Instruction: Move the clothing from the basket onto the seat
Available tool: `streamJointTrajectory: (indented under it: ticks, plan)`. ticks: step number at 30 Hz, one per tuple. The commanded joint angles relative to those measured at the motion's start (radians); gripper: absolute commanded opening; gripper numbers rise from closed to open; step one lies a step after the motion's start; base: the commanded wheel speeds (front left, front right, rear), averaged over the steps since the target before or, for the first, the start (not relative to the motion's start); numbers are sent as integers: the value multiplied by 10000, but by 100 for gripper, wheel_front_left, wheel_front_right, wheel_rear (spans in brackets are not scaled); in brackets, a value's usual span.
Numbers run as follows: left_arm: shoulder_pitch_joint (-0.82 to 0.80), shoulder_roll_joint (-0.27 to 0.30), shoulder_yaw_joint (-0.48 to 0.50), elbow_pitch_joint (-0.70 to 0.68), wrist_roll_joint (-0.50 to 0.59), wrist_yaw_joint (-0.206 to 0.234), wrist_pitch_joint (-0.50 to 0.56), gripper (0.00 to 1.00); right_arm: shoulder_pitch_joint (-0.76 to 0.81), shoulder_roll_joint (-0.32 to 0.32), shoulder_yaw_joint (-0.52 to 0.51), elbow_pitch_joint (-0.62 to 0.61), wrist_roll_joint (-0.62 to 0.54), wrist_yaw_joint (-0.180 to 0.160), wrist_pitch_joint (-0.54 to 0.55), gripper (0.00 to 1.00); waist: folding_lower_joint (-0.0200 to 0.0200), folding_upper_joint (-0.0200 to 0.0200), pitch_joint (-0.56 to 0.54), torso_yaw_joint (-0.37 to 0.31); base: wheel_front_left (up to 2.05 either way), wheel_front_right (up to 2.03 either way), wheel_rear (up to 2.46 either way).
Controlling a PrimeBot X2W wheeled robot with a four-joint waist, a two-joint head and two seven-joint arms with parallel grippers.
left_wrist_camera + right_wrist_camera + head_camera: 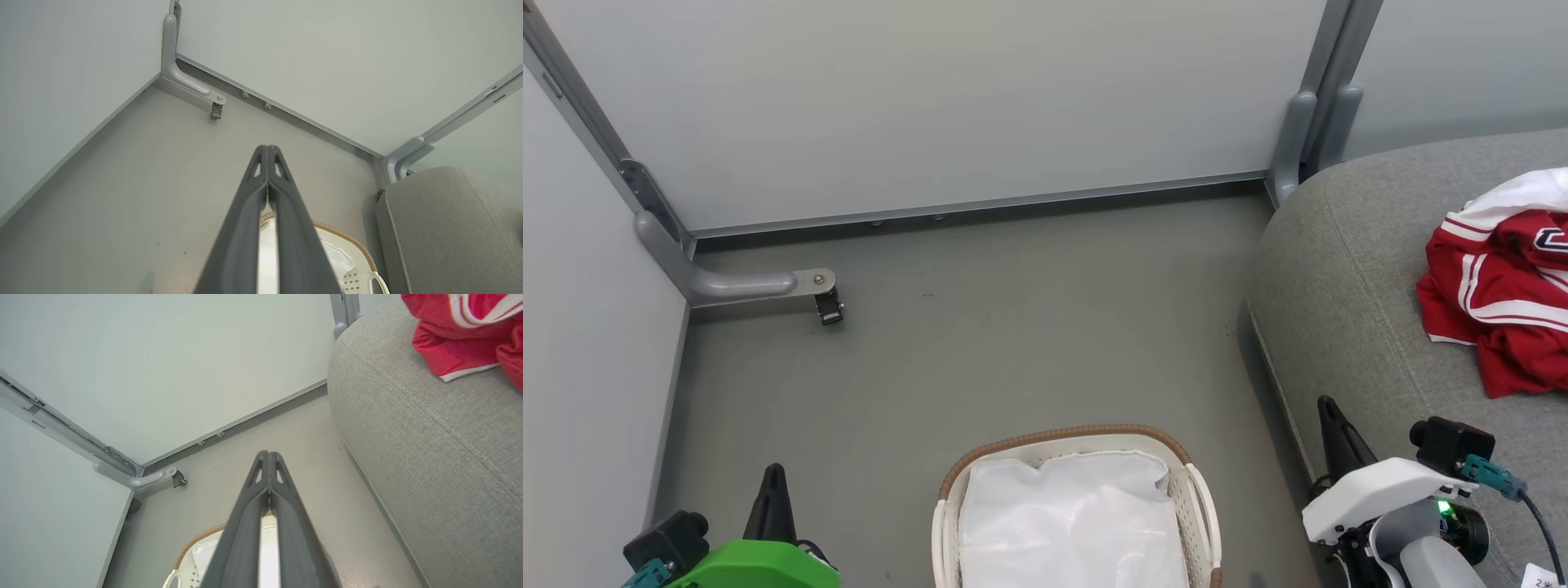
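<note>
**Soft, limp, easy to bunch**

Red clothing (1499, 286) crumpled on the seat (1347, 269), apart from the basket (1062, 437) with its white liner (1070, 523). Probably light and slippery; best pinched at a raised fold. Left pincer (774, 482) and right pincer (1329, 408) closed tight, empty.

Enclosure of pale grey-white partition panels: back panel (931, 106) across the head view, side panel (588, 327) at left, a further panel (1462, 65) at upper right.

Grey metal posts stand at both corners: left post (572, 90), right post (1327, 73). A grey base rail (980, 206) runs along the foot of the back panel.

From the left corner a rounded grey support foot (739, 284) lies on the floor, with a small black fitting (829, 308) at its tip.

Floor (1013, 327): matt grey, a few dark specks.

Furniture: seat (1339, 310), light grey woven fabric with stitched seams, just beside the right post.

Light is even and diffuse; shadows are soft.
</note>
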Motion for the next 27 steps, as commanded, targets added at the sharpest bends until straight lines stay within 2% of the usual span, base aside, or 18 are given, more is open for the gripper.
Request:
streamJointTrajectory:
  ticks: [1,27]
  plan:
    - [-217,42,54,-219,-379,-28,80,0,-11,-44,-84,-231,401,-2,83,0,1,7,-2,-3,0,0,0]
    - [-430,64,336,-880,-3856,-82,1037,0,186,-65,-578,-935,3989,-5,1032,0,1,16,-57,-66,0,0,0]
